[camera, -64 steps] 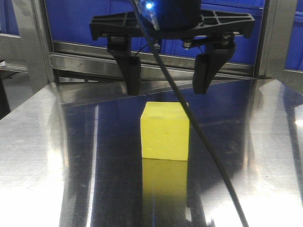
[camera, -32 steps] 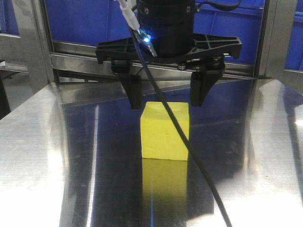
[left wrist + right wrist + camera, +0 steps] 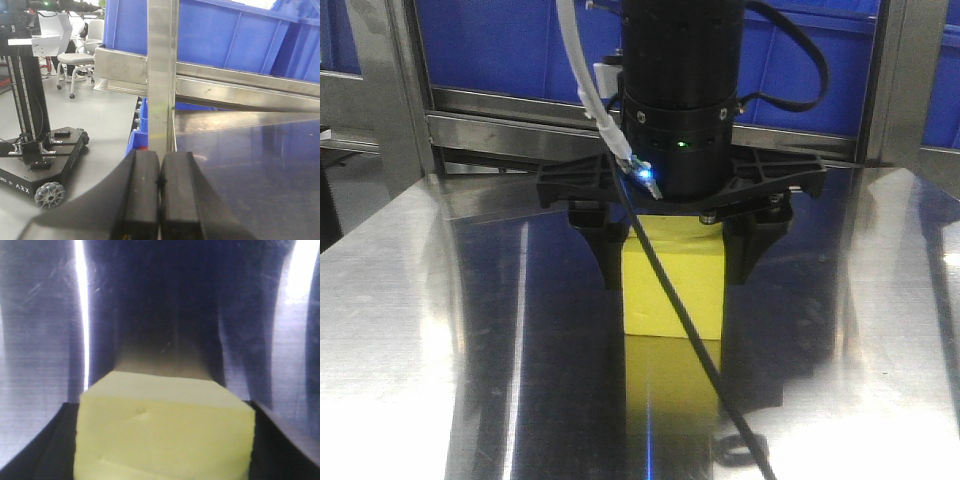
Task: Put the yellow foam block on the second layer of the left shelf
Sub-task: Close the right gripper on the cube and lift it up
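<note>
While right gripper (image 3: 676, 276) straddles yellow foam block (image 3: 670, 300), jaws wide, glossy steel tabletop (image 3: 410, 300), blue bins (image 3: 500, 45) at 12 o'clock (left gripper (image 3: 160, 200) closed)

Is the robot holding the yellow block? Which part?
Cannot tell: the right gripper sits around the yellow foam block, a finger by each side face, block resting on the metal surface. The left gripper is shut, empty.

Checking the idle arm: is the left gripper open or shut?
Shut: the left gripper shows its fingers pressed together in the wrist view, nothing between them.
</note>
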You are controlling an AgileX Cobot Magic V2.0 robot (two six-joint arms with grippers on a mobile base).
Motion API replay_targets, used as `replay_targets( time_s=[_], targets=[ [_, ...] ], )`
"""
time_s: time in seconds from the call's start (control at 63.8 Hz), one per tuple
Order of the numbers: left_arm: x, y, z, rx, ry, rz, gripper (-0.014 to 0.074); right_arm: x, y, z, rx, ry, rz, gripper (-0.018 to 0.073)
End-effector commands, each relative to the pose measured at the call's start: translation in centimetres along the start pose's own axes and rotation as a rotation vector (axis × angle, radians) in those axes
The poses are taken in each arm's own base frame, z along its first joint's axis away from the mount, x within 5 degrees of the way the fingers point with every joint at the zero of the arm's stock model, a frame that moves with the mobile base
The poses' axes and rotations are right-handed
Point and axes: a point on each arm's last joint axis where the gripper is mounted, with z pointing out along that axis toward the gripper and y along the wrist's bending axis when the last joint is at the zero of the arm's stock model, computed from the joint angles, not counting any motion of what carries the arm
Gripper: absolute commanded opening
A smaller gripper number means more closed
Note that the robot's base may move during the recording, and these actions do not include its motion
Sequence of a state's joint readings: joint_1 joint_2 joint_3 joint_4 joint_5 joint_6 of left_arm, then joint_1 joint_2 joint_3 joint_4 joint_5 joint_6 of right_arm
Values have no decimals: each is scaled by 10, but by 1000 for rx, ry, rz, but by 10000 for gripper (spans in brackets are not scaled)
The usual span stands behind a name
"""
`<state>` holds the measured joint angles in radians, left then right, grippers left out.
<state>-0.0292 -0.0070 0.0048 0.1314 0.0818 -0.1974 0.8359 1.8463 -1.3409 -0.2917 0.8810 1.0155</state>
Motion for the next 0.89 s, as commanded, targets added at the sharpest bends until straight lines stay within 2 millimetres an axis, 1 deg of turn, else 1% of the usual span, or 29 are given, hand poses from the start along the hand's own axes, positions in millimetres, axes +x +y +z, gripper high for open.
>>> replay_targets(
  time_s=[0.0,0.094,0.188,0.235,0.345,0.423,0.548,0.658,0.768,0.877],
  targets=[
    [1,-1,1,20,-52,-6,136,-14,-1,-22,-62,-89,3,492],
    [1,-1,1,20,-52,-6,136,-16,-2,-23,-74,-99,7,357],
    [1,-1,1,20,-52,-6,136,-21,-6,-27,-85,-117,-1,270],
    [1,-1,1,20,-52,-6,136,-25,-9,-32,-97,-136,-19,256],
    [1,-1,1,20,-52,-6,136,-38,-22,-48,-122,-194,-62,256],
    [1,-1,1,20,-52,-6,136,-48,-37,-63,-126,-237,-87,256],
    [1,-1,1,20,-52,-6,136,-62,-66,-88,-108,-309,-140,256],
    [1,-1,1,20,-52,-6,136,-66,-98,-107,-82,-364,-148,256],
    [1,-1,1,20,-52,-6,136,-60,-132,-120,-50,-410,-140,256],
    [1,-1,1,20,-52,-6,136,-43,-166,-128,-10,-432,-113,256]
  ],
)
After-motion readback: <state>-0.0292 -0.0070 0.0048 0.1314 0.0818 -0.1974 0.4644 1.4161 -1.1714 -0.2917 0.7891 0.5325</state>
